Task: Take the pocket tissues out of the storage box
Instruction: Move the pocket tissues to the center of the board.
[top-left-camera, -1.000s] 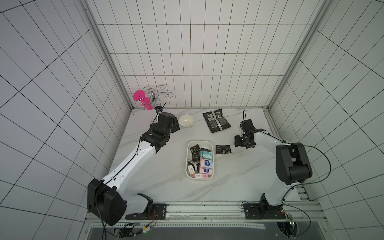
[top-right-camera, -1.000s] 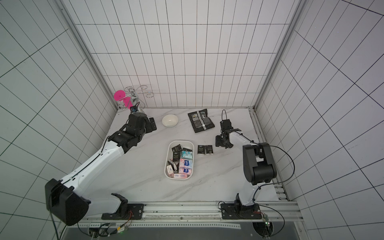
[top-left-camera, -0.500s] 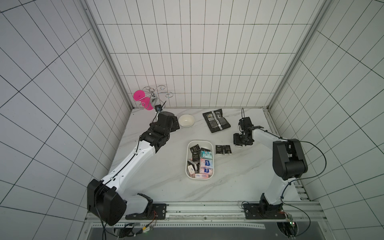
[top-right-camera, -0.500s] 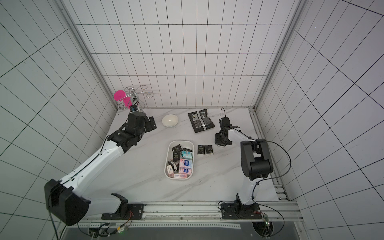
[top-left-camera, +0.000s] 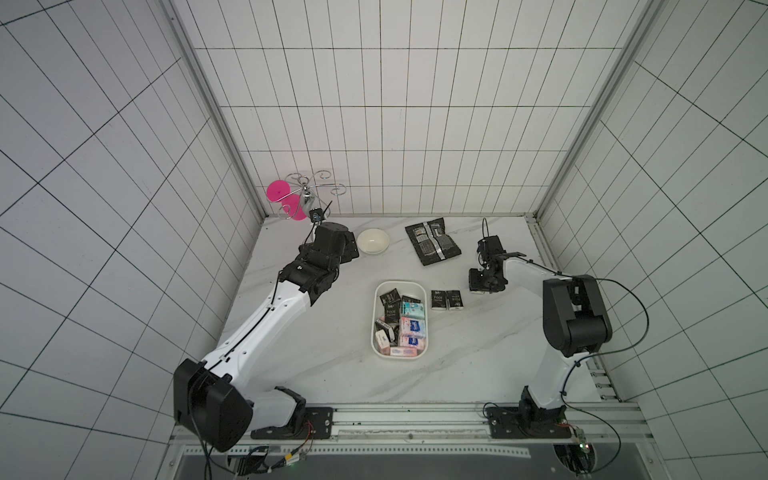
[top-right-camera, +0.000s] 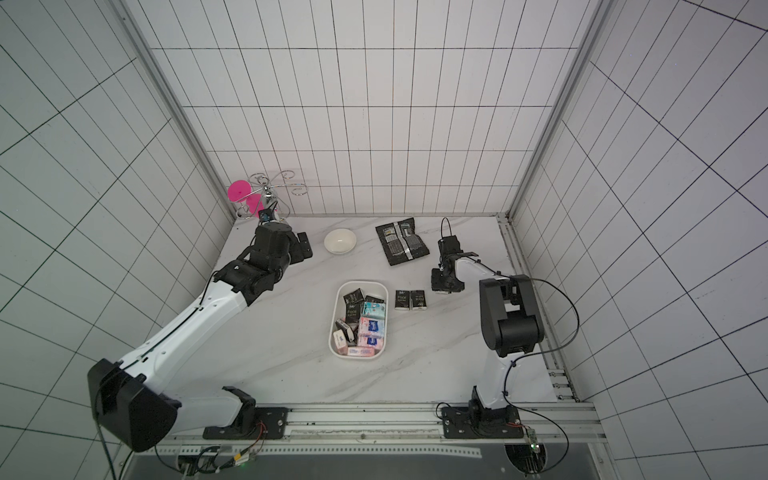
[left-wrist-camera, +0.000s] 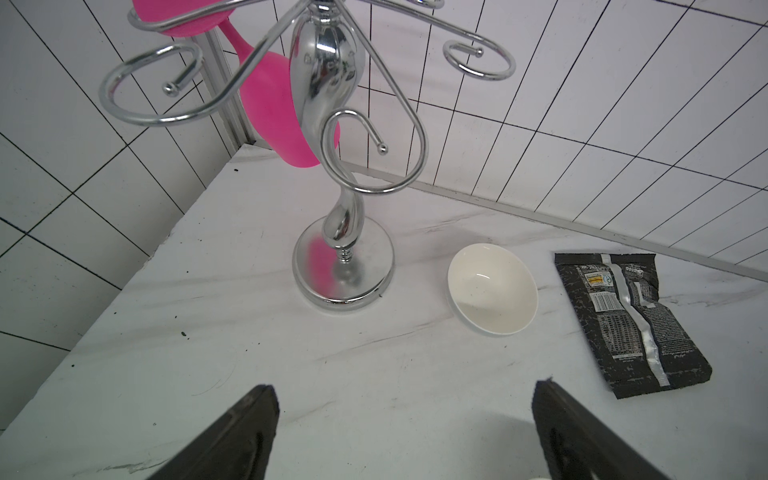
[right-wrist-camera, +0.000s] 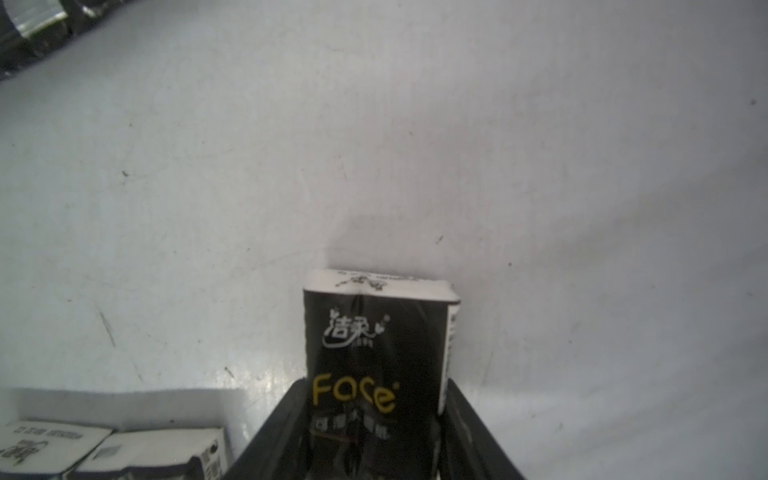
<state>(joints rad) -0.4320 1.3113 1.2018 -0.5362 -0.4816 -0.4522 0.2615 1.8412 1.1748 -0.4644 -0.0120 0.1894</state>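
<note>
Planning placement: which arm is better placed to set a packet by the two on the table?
Right: the right gripper holds a black packet near them; the left gripper is open, far off.

My left arm stretches out long, left gripper (left-wrist-camera: 405, 390) jaws spread wide apart; my right arm bends sharply at the elbow, right gripper (right-wrist-camera: 374, 384) clamping a black packet (right-wrist-camera: 376, 328) between its jaws.

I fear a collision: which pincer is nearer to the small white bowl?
Left. The left pincer is just beside the white bowl. The right pincer, gripping a black tissue packet, is far across the table.
</note>
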